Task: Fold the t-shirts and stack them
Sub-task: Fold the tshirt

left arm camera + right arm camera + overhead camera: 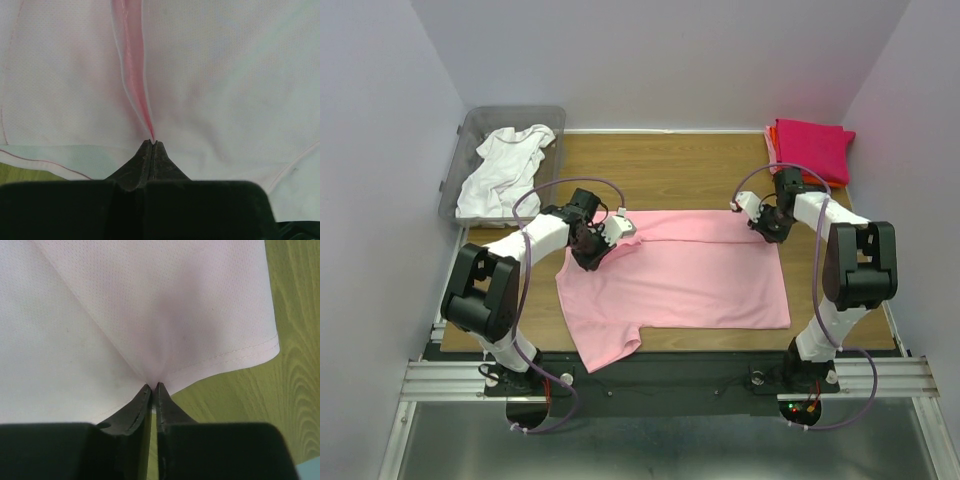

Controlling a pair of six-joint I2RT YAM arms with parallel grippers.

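Now, left gripper point(152, 142): pinched shut on a crease of the light pink t-shirt point(690, 270).
Right gripper point(154, 385): we see it closed on the hem corner, apparently.
Shirt: spread on table point(670, 160).
Around: white t-shirt point(505, 170) in bin point(510, 112); magenta stack point(817, 148) far right.

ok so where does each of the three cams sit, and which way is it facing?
Top external: above and behind the bases, looking down and forward over the table; left arm and right arm show whole.
Left wrist: on that wrist, looking along the fingers at the pink t-shirt; left end effector shows, shut on a fold.
Right wrist: on that wrist, facing the shirt's hemmed corner and table; right end effector shows, pinching cloth.
Shared: all three see the pink t-shirt.
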